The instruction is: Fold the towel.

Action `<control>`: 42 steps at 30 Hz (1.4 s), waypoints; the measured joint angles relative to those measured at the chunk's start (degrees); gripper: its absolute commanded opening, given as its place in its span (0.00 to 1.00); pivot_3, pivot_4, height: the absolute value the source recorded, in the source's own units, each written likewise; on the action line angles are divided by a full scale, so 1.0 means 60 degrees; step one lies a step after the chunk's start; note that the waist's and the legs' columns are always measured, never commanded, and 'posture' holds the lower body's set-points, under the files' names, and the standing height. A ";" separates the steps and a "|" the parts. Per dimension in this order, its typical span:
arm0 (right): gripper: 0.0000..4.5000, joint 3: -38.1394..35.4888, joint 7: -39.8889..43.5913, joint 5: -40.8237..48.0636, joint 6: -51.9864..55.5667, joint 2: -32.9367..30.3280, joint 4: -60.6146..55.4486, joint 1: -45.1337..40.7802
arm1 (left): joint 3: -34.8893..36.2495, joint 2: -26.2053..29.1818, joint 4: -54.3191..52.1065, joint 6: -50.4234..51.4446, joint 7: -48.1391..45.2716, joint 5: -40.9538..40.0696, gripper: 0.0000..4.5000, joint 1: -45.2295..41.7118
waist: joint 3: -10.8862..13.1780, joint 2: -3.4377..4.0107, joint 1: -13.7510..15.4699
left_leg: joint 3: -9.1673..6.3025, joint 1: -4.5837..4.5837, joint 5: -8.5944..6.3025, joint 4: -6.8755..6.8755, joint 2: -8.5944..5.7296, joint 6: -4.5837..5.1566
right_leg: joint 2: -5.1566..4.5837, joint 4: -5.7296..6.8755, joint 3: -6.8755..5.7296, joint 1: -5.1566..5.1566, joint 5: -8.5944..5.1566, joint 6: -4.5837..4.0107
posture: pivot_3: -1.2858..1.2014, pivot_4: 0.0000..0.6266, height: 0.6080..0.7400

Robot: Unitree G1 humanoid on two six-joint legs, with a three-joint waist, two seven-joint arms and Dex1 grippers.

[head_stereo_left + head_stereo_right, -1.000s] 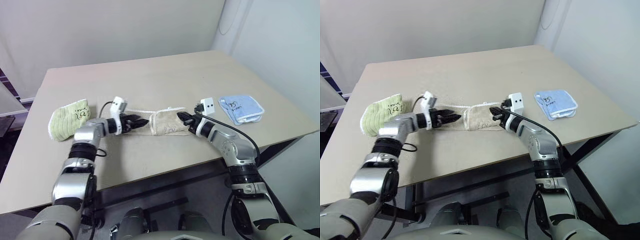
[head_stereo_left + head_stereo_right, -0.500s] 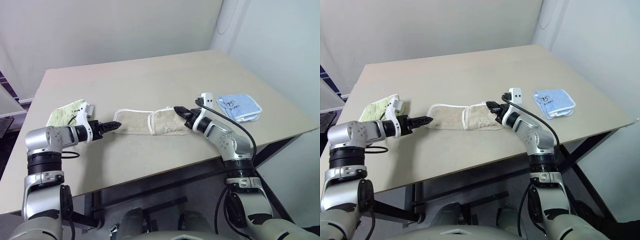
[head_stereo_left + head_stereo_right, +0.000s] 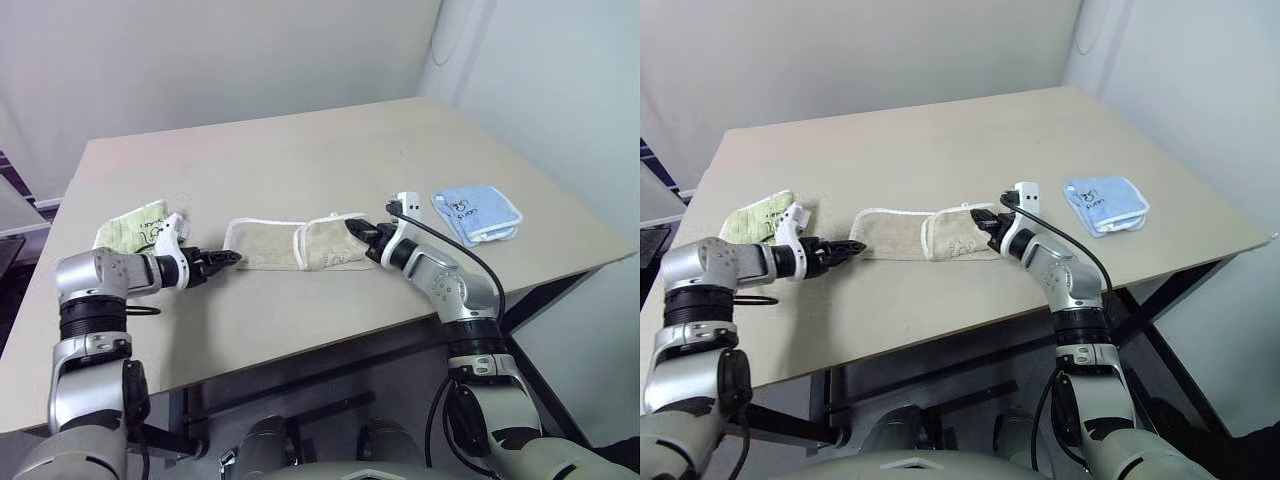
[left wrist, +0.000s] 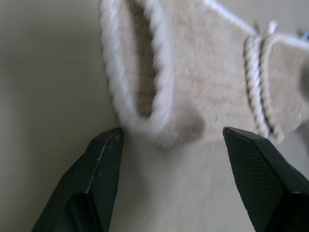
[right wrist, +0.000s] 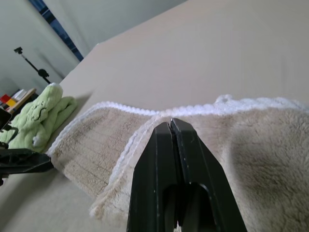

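Spreading across most of both head views is the pale wooden tabletop, set in the corner of a plain light-walled room. Near the front middle of it lies the towel, a beige terry piece with white corded edging, flat on the wood and partly doubled over: its right portion is folded on top of the rest, with a small dark print on that upper layer. To the towel's left, near the tabletop's left edge, sits a pale-green folded cloth, well apart from a small light-blue folded cloth lying off to the right near the far right edge. The right claw reaches in low from the right, its two black fingers pressed together with no gap; in the right wrist view they rest against the folded layer's corded edge, though whether any fabric is pinched between them is hard to tell from this angle. The left claw hangs just off the towel's left end, low over the tabletop, its fingers spread wide with nothing between them; the left wrist view shows the towel's looped, white-edged corner just beyond the fingertips, one tip very close to the cord.
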 measured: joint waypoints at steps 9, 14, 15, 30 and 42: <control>0.00 -0.0087 -0.0208 -0.0016 -0.0076 -0.0045 -0.0004 0.0063 | 0.0488 -0.0542 0.1149 -0.0690 0.0709 -0.0024 0.40 -0.0474 | 0.0000 0.0000 0.0188 | 0.0020 -0.0012 -0.0002 -0.0050 0.0001 -0.0002 | -0.0004 -0.0031 0.0001 -0.0041 0.0074 -0.0064 | 0.52 0.00 0.85; 0.00 -0.0088 -0.0256 -0.0019 -0.0089 -0.0100 -0.0023 0.0218 | 0.0536 -0.0637 0.1596 -0.1000 0.0761 -0.0026 0.01 -0.0524 | -0.0001 -0.0001 0.0175 | 0.0044 -0.0012 0.0025 -0.0166 0.0001 -0.0045 | 0.0009 -0.0136 -0.0002 -0.0064 0.0149 -0.0069 | 0.52 0.00 0.85; 0.00 -0.0085 -0.0255 -0.0019 -0.0089 -0.0106 -0.0041 0.0256 | 0.0534 -0.0679 0.1604 -0.1046 0.0745 -0.0030 0.01 -0.0524 | -0.0001 -0.0001 0.0164 | 0.0041 -0.0012 0.0031 -0.0166 0.0002 -0.0056 | 0.0013 -0.0139 -0.0002 -0.0062 0.0159 -0.0050 | 0.52 0.00 0.85; 0.00 -0.0263 0.0331 0.1120 0.0456 -0.0627 -0.3256 0.1880 | -0.0886 -0.0878 -0.0200 -0.1999 -0.1818 -0.0587 0.01 -0.1081 | 0.0000 -0.0004 0.0147 | 0.0042 -0.0001 0.0041 -0.0122 0.0003 -0.0060 | 0.0015 -0.0155 -0.0006 -0.0038 0.0164 -0.0039 | 0.52 0.00 0.85; 0.00 -0.0722 -0.0882 0.0966 0.0317 -0.0852 -0.3392 0.2524 | -0.3839 -0.2840 0.1253 -0.3817 -0.4078 0.0226 0.01 -0.2446 | 0.0001 -0.0003 0.0173 | 0.0023 -0.0015 0.0018 -0.0029 0.0008 -0.0019 | 0.0006 -0.0164 -0.0023 -0.0013 0.0160 -0.0047 | 0.52 0.00 0.85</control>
